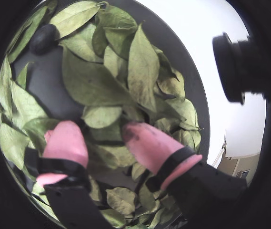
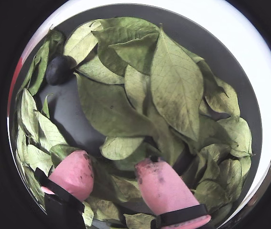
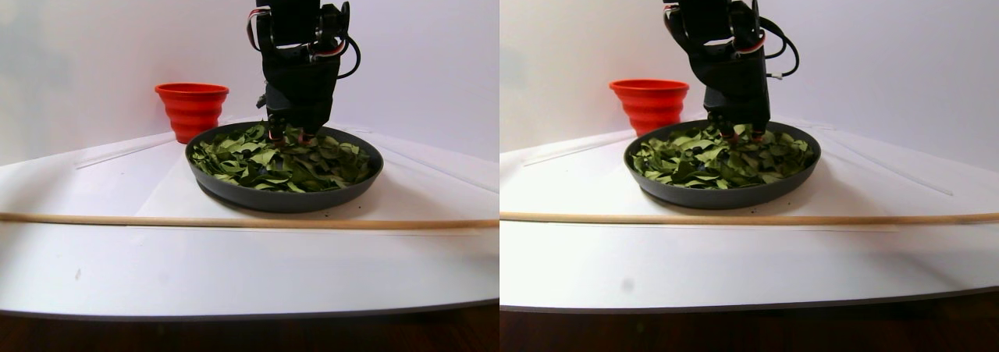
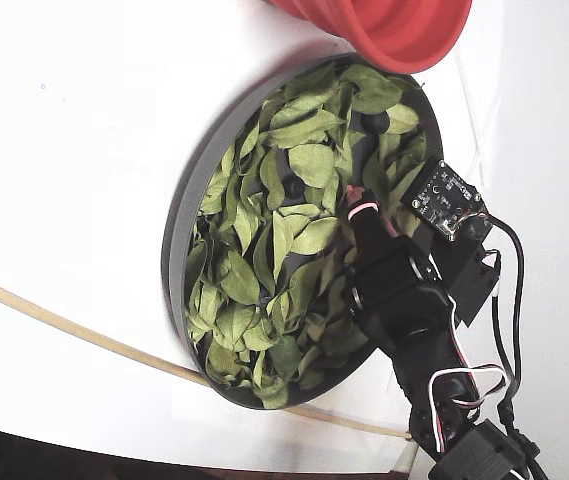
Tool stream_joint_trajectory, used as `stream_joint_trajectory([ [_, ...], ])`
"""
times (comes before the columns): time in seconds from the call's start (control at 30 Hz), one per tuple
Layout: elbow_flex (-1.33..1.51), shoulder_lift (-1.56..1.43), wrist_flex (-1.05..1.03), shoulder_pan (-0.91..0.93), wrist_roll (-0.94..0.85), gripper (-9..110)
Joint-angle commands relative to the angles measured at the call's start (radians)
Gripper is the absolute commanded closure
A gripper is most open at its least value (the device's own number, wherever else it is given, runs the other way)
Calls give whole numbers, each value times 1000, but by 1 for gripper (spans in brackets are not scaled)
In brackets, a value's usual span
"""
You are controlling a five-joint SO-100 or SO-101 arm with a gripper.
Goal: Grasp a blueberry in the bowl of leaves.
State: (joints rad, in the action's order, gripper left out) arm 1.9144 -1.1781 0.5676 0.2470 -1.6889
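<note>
The dark-grey bowl (image 1: 175, 45) (image 2: 216, 45) (image 3: 281, 200) (image 4: 186, 215) is full of green leaves (image 1: 92, 83) (image 2: 173, 81) (image 3: 257, 161) (image 4: 264, 270). One dark blueberry (image 1: 44, 38) (image 2: 58, 69) lies on bare bowl floor at the upper left of both wrist views, partly under a leaf. My gripper (image 1: 98, 130) (image 2: 112, 161) (image 3: 289, 137) (image 4: 364, 215) is open. Its pink fingertips (image 1: 66, 138) (image 2: 161, 186) are down among the leaves at the bowl's far side in the stereo pair view. Only leaves lie between them. The blueberry is well away from the fingertips.
A red-orange plastic cup (image 3: 191, 106) (image 4: 394, 25) stands just behind the bowl. A thin wooden stick (image 3: 234, 222) (image 4: 64, 325) lies across the white table in front of the bowl. A camera module (image 1: 235, 67) (image 4: 446, 200) sticks out beside the gripper.
</note>
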Motion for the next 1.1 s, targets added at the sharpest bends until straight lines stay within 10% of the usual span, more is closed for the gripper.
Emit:
stream_joint_trajectory([
  [0.0, -44, -143, -9, -5, 12, 84],
  [1.07, -141, -112, -40, -43, 43, 84],
])
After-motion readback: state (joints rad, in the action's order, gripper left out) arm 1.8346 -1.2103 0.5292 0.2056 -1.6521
